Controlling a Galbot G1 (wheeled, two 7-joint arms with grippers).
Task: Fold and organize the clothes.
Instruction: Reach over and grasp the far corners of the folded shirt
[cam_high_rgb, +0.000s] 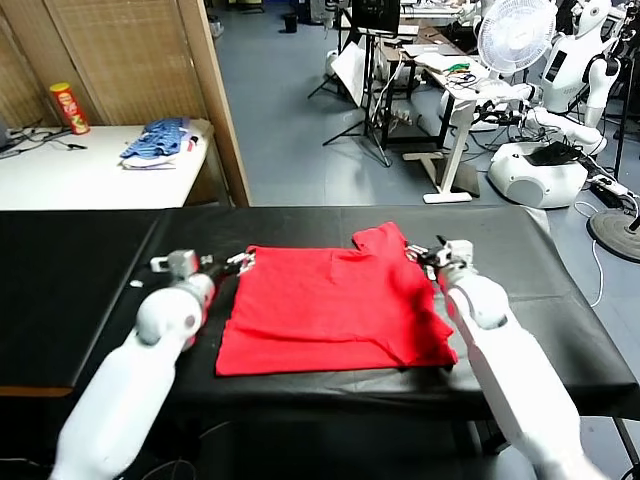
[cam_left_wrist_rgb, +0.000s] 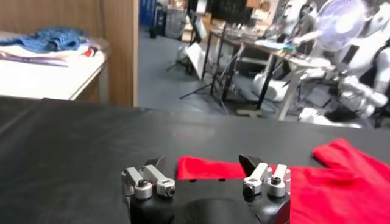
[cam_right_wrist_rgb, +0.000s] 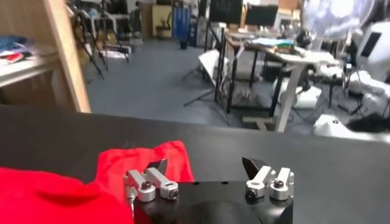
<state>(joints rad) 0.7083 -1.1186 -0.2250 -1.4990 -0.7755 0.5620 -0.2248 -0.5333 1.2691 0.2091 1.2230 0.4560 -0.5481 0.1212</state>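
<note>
Our left gripper (cam_high_rgb: 243, 262) hangs with jaws apart at the far left corner of the red T-shirt (cam_high_rgb: 330, 310); our right gripper (cam_high_rgb: 427, 253), jaws apart too, sits just beside the protruding sleeve (cam_high_rgb: 382, 240) at the far right. The shirt lies partly folded on the black table (cam_high_rgb: 70, 290), long axis left to right between both arms, equally near. We see a red can on the white side table.
</note>
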